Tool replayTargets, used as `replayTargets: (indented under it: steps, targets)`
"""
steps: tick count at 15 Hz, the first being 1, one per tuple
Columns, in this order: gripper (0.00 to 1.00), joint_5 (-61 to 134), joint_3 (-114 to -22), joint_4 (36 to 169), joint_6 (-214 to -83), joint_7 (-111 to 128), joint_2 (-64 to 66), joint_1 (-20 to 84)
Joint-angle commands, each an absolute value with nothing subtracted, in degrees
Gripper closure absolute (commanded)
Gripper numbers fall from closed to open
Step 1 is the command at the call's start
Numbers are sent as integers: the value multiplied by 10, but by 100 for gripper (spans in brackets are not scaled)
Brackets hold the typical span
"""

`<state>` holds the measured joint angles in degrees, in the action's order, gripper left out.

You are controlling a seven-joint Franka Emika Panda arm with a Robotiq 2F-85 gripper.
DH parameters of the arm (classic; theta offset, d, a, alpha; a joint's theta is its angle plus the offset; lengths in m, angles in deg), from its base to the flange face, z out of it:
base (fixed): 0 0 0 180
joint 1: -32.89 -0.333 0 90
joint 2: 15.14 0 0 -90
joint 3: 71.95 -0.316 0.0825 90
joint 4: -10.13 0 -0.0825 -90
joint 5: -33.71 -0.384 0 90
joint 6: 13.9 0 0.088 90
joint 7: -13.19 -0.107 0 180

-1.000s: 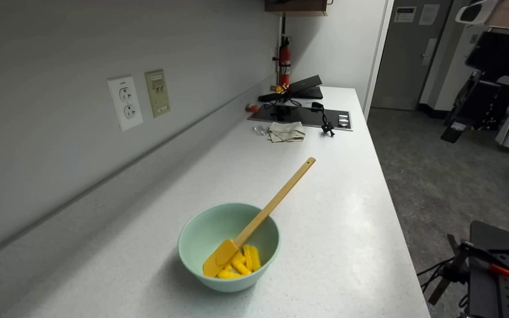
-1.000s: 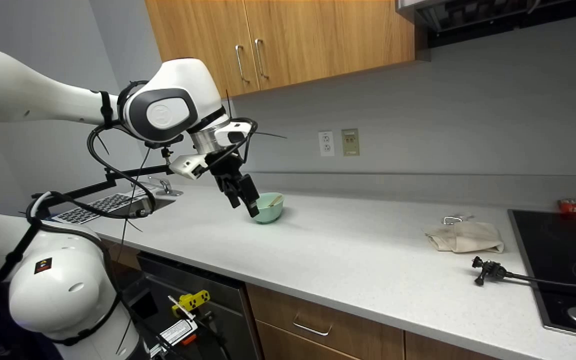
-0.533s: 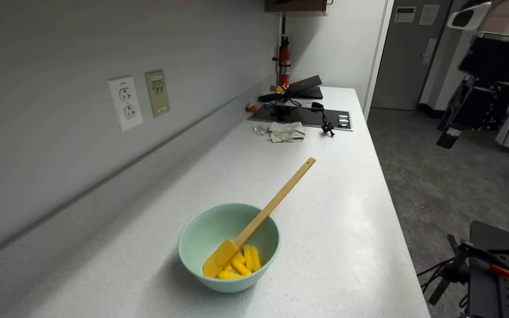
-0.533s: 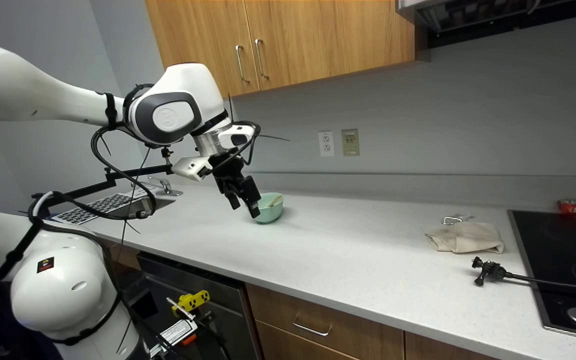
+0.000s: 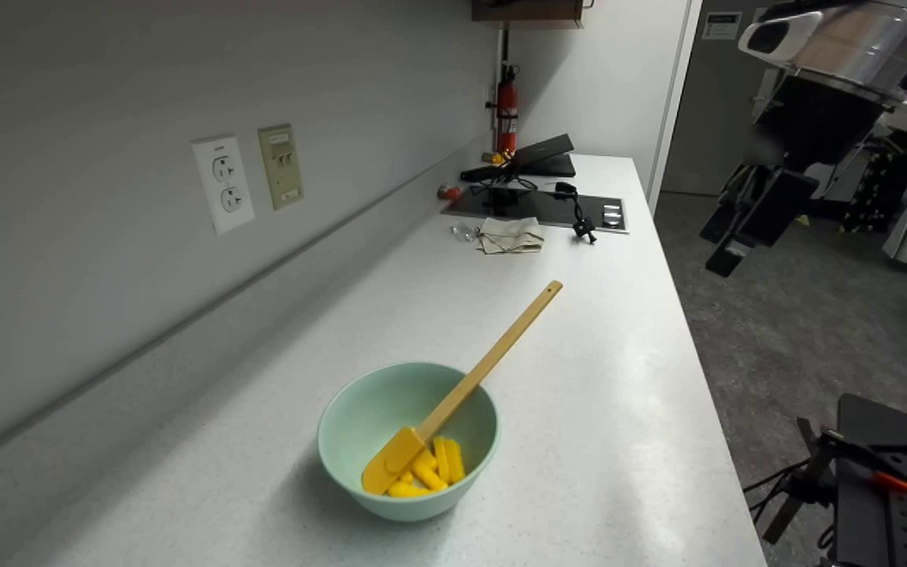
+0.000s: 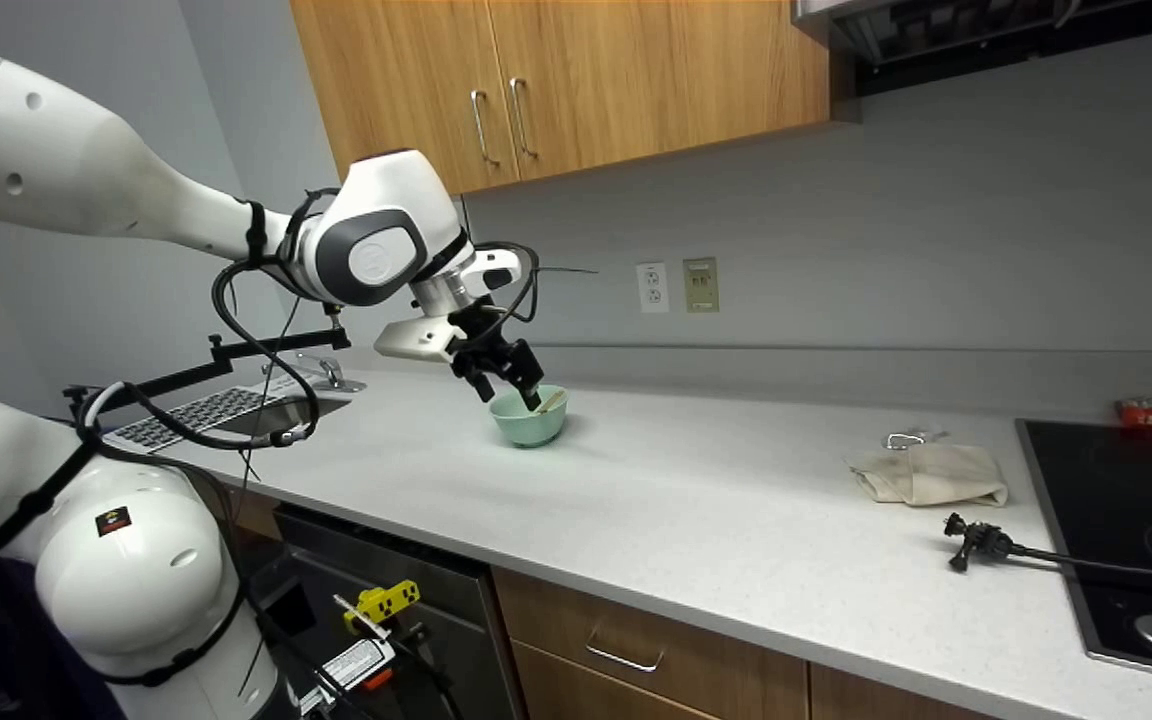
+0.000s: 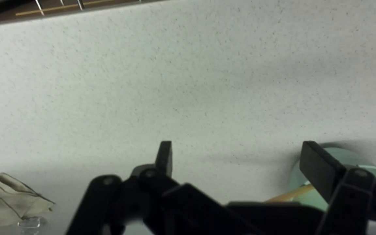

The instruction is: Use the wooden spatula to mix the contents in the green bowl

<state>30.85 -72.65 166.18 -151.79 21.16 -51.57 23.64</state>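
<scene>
The spatula (image 5: 463, 390) leans in the bowl (image 5: 375, 405) with the chunks (image 5: 428, 474). The gripper (image 7: 237, 155), higher than the bowl, is empty, jaws wide apart.

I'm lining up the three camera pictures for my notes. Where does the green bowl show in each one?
In an exterior view: the green bowl, low in the picture, slightly left of centre.
In an exterior view: the green bowl, near the middle, partly covered by the gripper.
Wrist view: the green bowl, lower right, partly behind a gripper finger.
Shared landmark: the beige cloth, visible in all three views.
</scene>
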Motion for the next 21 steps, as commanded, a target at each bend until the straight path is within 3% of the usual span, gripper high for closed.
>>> replayTargets:
  steps: [1,9,21]
  targets:
    - [0,273,-713,1632,-1567,250,-471,198]
    - [0,281,-728,1645,-1557,232,-482,210]
    - [0,316,-722,1552,-1566,327,-375,201]
